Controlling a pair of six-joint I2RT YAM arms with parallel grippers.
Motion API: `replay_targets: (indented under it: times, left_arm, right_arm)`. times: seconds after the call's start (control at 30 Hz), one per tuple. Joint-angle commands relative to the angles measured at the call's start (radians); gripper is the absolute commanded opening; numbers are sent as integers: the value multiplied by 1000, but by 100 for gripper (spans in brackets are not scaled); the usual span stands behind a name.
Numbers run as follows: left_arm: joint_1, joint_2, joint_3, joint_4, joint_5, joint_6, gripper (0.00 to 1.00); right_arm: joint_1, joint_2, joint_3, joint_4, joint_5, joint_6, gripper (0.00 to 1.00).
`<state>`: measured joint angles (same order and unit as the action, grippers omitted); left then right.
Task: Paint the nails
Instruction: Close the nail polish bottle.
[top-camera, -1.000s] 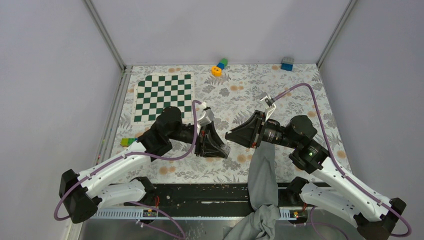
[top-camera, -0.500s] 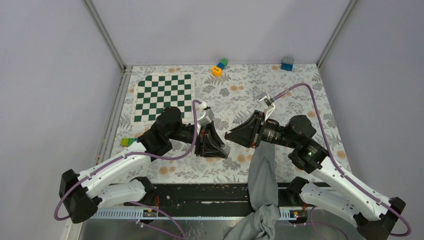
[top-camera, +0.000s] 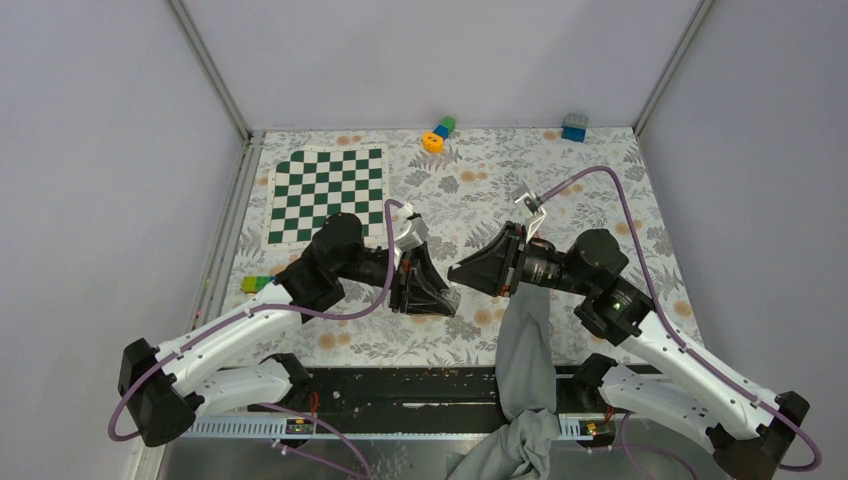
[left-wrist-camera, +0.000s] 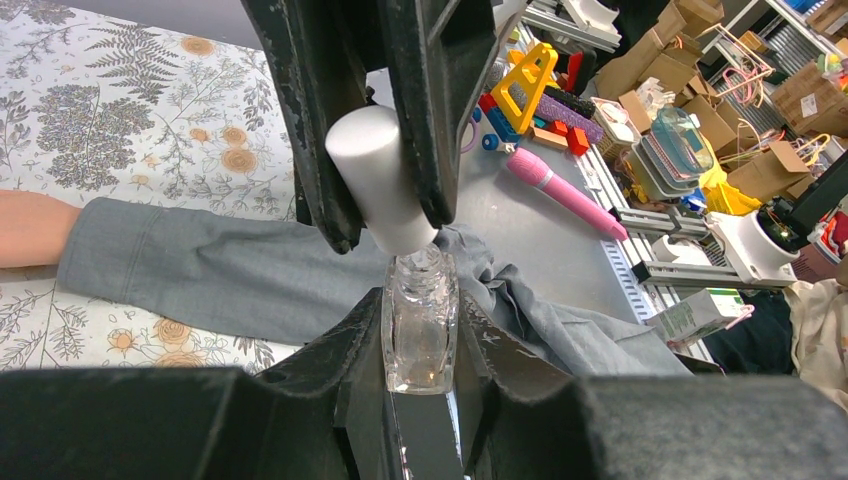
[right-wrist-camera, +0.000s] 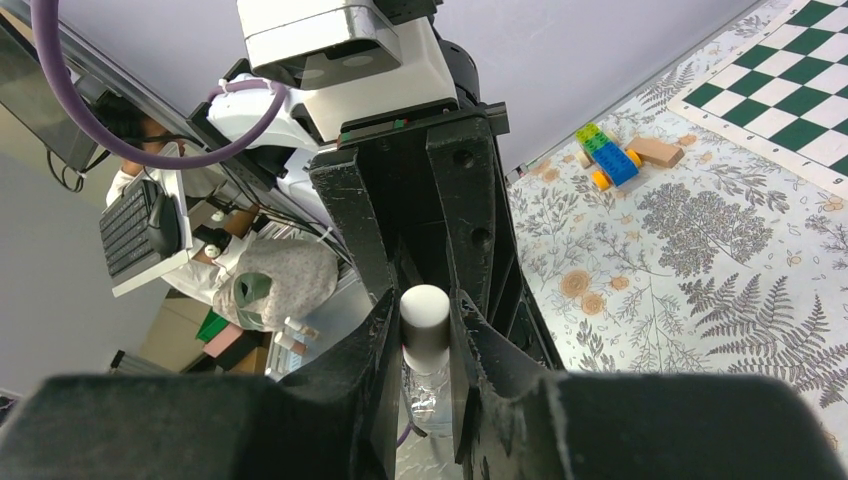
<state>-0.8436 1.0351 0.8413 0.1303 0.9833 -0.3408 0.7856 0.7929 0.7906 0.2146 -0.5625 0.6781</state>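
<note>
Centre frame: left gripper (top-camera: 448, 300) clamps the bottle (left-wrist-camera: 420, 330), right gripper (top-camera: 456, 271) its cap (left-wrist-camera: 380, 180); nails hidden, sleeve (top-camera: 527, 340) beneath the right.

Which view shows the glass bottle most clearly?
The left wrist view: the clear bottle sits close and sharp in the left claw, its white cap in the right claw. The right wrist view shows mostly the cap; the top view hides it between the claws.

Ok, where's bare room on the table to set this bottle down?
Bare cloth lies between the chessboard and the right arm's purple cable, short of the orange toy; near the blue block too. Crowded: the middle, where the left gripper and right gripper clamp the bottle, with the grey sleeve under the right.
</note>
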Motion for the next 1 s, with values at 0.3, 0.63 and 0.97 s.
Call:
replay_targets:
  times: [0.3,0.63,0.97]
  left_arm:
    - [30,-26,-16,138,10,-48,0]
    - [49,-30,-29,184,11,-80,0]
    - [71,-32,-44,232,14,-117,0]
  right_arm:
    - [18,5,3,17,-14,-34,0]
    - [30,11,4,-1,-4,-55,0]
    - [43,4,-3,-18,16,-96,0]
